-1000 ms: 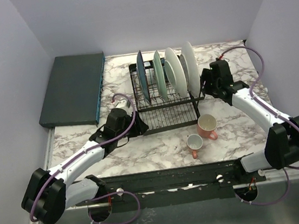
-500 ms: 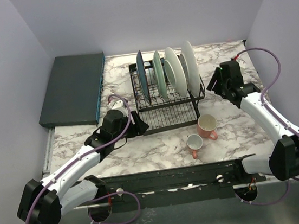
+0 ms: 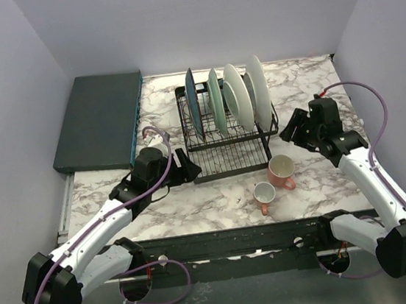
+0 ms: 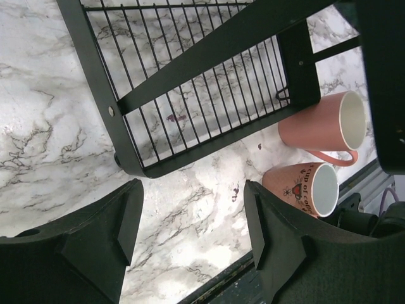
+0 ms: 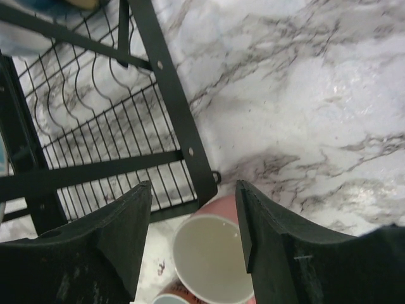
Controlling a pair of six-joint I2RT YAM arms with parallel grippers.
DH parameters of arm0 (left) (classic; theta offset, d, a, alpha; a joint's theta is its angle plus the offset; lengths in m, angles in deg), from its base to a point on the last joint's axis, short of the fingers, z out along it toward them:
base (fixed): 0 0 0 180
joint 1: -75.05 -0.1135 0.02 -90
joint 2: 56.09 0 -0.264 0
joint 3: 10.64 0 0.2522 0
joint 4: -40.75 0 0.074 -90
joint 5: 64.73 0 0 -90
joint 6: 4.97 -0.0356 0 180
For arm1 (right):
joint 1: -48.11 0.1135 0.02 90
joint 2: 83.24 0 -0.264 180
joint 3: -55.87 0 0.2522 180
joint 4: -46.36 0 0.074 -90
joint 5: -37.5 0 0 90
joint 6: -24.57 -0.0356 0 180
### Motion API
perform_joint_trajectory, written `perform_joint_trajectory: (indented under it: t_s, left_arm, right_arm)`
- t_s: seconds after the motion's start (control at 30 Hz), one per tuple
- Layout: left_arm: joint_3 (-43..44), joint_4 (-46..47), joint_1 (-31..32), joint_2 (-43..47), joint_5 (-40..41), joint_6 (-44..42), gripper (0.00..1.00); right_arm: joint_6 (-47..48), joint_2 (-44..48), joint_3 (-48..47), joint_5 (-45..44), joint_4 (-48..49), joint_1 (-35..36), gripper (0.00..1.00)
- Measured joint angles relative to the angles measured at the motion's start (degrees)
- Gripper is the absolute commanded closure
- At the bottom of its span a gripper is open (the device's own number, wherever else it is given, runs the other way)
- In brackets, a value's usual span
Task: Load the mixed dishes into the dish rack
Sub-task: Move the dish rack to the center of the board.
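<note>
Nearest the bases, the left arm runs over the marble table [image 3: 195, 205], reaching forward and to the right with its wrist well above the surface. The left gripper [image 3: 183, 168] points at the near left corner of the dish rack [image 3: 229, 156]; in its wrist view, the left gripper [image 4: 193, 215] has its jaws well apart with only bare marble between them, and it holds nothing. Two pink mugs stand on the table just in front of the rack's near right corner: the smaller printed mug [image 3: 262, 195] sits closest to the bases, and the larger mug [image 3: 282, 170] is just behind it, near the rack's frame. Their mouths face up in the top view. The right arm rises from its base, leans forward and to the left, and bends down at the wrist beside the rack's right side. The right gripper [image 3: 289, 128] hangs above the larger mug [image 5: 209, 259] and the rack's corner, with its jaws also spread wide and empty. Four plates stand on edge in the rack's slots: a dark teal plate [image 3: 193, 105], a pale green plate [image 3: 216, 98] and two white plates [image 3: 247, 91]. At the far left lies a dark teal slab [image 3: 99, 120], well apart from the rack.
</note>
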Motion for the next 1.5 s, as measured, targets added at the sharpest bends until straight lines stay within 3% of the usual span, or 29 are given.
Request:
perform_joint_trajectory:
  t_s: [0.3, 0.33, 0.37, 0.53, 0.67, 0.9, 1.13, 1.33, 1.5]
  left_arm:
    - [2.19, -1.90, -0.13, -3.13, -5.77, 0.90, 0.28]
    - [2.21, -2.10, -0.13, -3.17, -6.78, 1.03, 0.10]
    - [2.21, -2.45, -0.13, -3.19, -7.76, 1.29, 0.01]
    - [1.64, -3.43, -0.13, -2.05, -12.00, 4.52, 0.01]
    - [-1.40, -3.37, -0.13, 3.93, -13.14, 9.27, 0.01]
    - [-12.02, 4.70, -0.35, 14.14, -14.95, 20.61, 0.01]
    - [-11.72, 2.54, 0.20, 9.68, -16.79, 22.40, 0.04]
    - [-10.54, -1.36, 5.27, 10.10, -12.98, 23.10, 0.10]
    - [-10.05, -3.72, 13.14, 9.57, -6.27, 25.24, 0.14]
  right_arm:
    - [1.46, 2.75, 0.81, 9.16, -6.36, 0.00, 0.43]
    - [1.84, 3.04, 0.81, 10.78, -7.96, 0.00, 0.43]
    - [1.92, 3.10, 0.81, 11.08, -8.28, 0.00, 0.43]
    - [2.89, 4.55, 0.81, 14.38, -12.79, 0.00, 0.43]
    - [3.21, 7.19, 0.81, 15.04, -14.23, 0.00, 0.43]
    - [3.48, 6.95, 0.81, 15.72, -14.60, 0.00, 0.42]
    - [4.02, 6.95, 0.81, 15.74, -14.58, 0.00, 0.41]
    - [4.61, 7.43, 0.81, 15.72, -14.78, 0.00, 0.43]
    - [5.79, 8.07, 0.81, 15.72, -14.53, 0.00, 0.47]
